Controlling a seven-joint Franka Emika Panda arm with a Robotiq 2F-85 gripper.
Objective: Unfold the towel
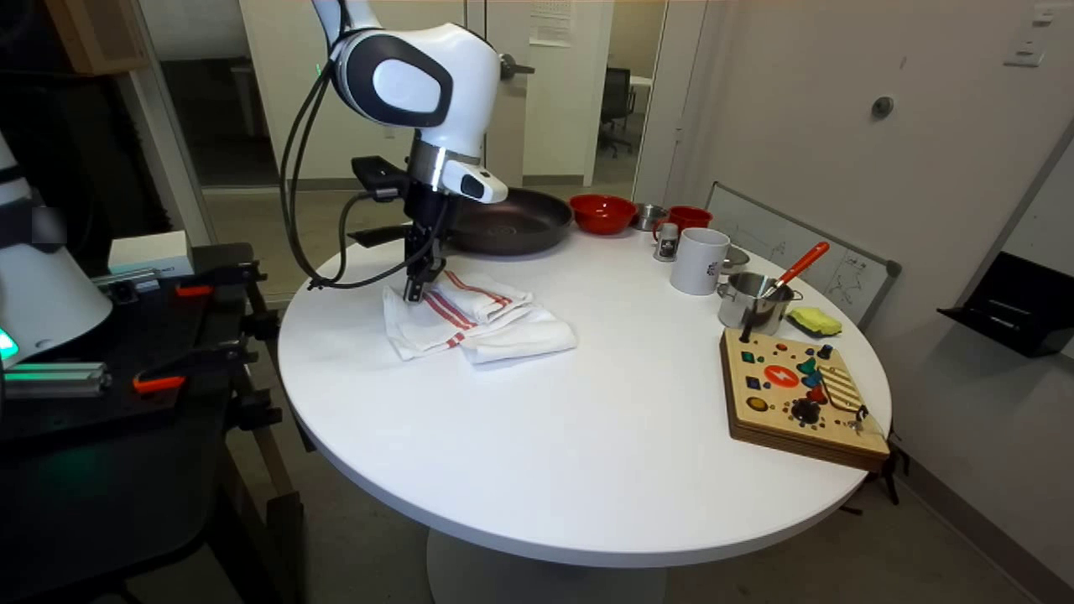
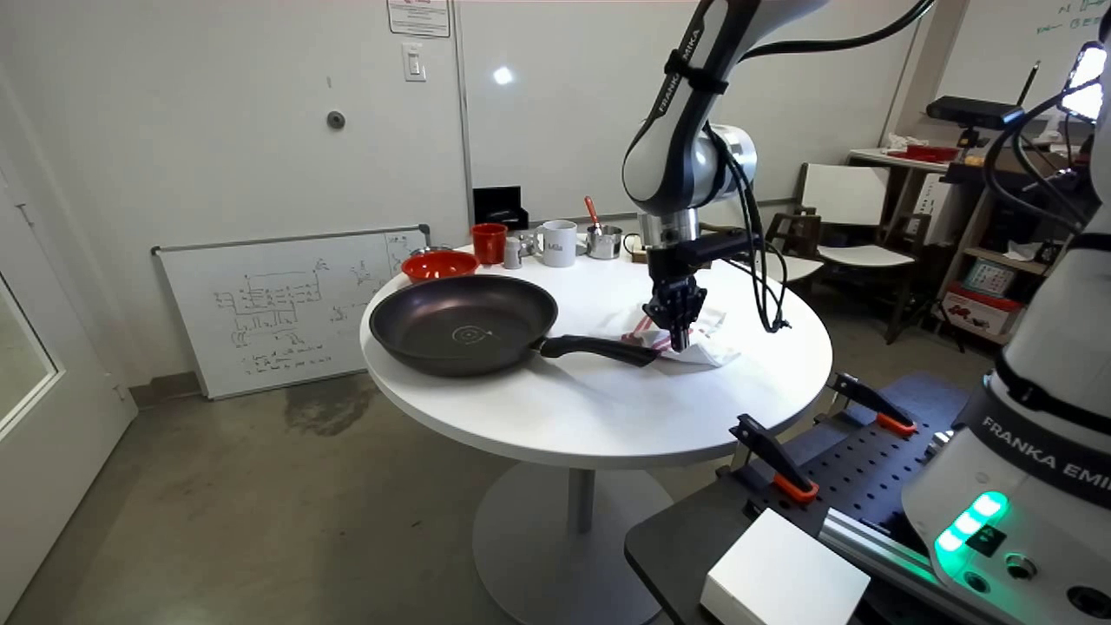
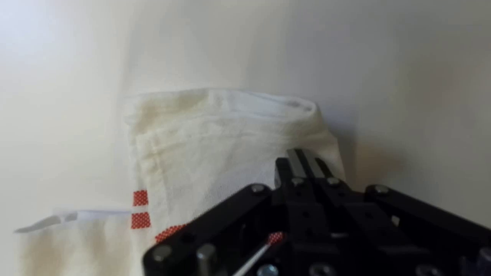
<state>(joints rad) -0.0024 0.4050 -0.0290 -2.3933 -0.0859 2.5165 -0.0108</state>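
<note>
Black gripper (image 1: 414, 292), fingers pressed together, tips at white red-striped towel (image 1: 482, 323), partly folded, left side of white table (image 1: 537, 453) in an exterior view; can't tell if it's pinched. Pan (image 1: 512, 225) behind, then red bowl (image 1: 602, 216), white mug (image 1: 698, 263), steel pot (image 1: 745, 304), wooden board (image 1: 776, 407).

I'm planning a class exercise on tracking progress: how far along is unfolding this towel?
Done: the claw is down at the towel, which lies on the table. In hand: its fingers are close together over the towel, though I can't tell whether they pinch any of it. Left: most of the unfolding, it seems, since layers overlap and the red stripes break at the folds.
</note>
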